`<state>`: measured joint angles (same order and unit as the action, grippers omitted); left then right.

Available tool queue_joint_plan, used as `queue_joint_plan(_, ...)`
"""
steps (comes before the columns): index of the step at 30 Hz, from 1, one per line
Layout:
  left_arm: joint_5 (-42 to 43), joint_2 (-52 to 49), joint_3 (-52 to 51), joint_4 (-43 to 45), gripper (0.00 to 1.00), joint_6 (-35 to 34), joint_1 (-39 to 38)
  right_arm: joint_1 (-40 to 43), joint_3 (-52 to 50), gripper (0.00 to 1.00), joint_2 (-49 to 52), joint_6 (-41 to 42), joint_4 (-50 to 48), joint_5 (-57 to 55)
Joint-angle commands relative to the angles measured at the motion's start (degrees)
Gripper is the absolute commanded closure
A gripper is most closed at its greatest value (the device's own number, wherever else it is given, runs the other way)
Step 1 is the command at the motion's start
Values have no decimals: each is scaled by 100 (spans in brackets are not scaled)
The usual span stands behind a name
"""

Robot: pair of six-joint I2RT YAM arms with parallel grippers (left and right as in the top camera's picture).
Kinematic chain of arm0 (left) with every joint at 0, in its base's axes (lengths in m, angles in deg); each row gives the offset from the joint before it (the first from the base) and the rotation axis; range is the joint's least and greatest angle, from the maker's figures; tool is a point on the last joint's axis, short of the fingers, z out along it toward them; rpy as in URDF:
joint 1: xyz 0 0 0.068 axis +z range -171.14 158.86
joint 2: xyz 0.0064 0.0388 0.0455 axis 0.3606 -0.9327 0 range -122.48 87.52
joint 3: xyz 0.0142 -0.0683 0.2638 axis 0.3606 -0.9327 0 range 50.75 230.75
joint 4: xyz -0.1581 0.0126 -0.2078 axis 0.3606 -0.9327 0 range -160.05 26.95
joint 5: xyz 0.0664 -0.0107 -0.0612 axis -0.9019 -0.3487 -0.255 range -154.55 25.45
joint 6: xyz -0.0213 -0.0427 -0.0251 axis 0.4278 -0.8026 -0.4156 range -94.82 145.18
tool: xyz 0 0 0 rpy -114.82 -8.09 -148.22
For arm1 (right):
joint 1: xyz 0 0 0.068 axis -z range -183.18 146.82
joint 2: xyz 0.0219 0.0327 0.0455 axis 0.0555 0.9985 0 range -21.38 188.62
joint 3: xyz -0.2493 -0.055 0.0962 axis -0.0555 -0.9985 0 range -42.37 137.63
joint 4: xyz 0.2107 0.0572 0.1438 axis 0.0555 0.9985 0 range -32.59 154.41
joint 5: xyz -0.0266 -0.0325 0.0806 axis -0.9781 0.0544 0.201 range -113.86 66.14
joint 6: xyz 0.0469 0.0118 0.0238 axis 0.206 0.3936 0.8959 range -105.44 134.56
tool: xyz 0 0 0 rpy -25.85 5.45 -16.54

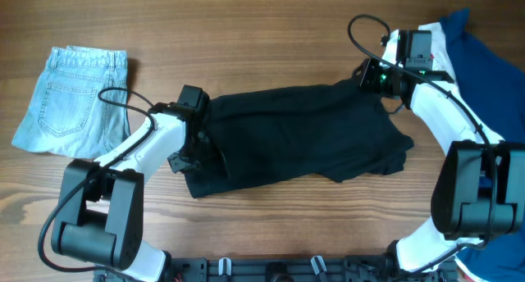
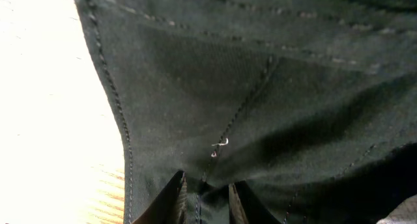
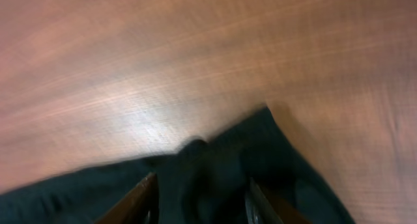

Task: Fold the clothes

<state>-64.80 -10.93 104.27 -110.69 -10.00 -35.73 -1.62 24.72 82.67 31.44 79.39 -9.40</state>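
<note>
The clothes (image 1: 303, 134) are a black garment spread flat across the middle of the wooden table. My left gripper (image 1: 190, 147) is at its left edge. In the left wrist view the left gripper (image 2: 207, 201) is part open over the black fabric (image 2: 260, 87), next to a stitched seam. My right gripper (image 1: 371, 75) hovers at the garment's far right corner. The blurred right wrist view shows this gripper (image 3: 202, 201) open, its jaws wide apart over a bump of black cloth (image 3: 280, 165) that they do not pinch.
Light-blue denim shorts (image 1: 74, 97) lie folded at the far left, beside my left arm. A blue garment (image 1: 484, 61) lies along the right edge, behind my right arm. Bare wood (image 1: 271, 36) runs along the back of the table.
</note>
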Motion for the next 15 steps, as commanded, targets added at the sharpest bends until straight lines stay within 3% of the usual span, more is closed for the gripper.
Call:
queue_joint_plan(1,-754,-151,-111,-111,81,48,109,-2,2,61,63,-192,505,-345)
queue_joint_plan(3,-997,-118,-111,-181,81,46,168,-2,2,66,63,90,1008,-1327)
queue_joint_plan(5,-966,-74,-111,-260,81,46,256,-2,0,65,66,258,1198,-1969)
queue_joint_plan(8,-968,-52,-111,-365,81,46,289,-2,2,58,66,116,1128,-1982)
queue_joint_plan(15,-968,90,107,-566,82,50,289,-4,7,59,-79,-190,1423,-935)
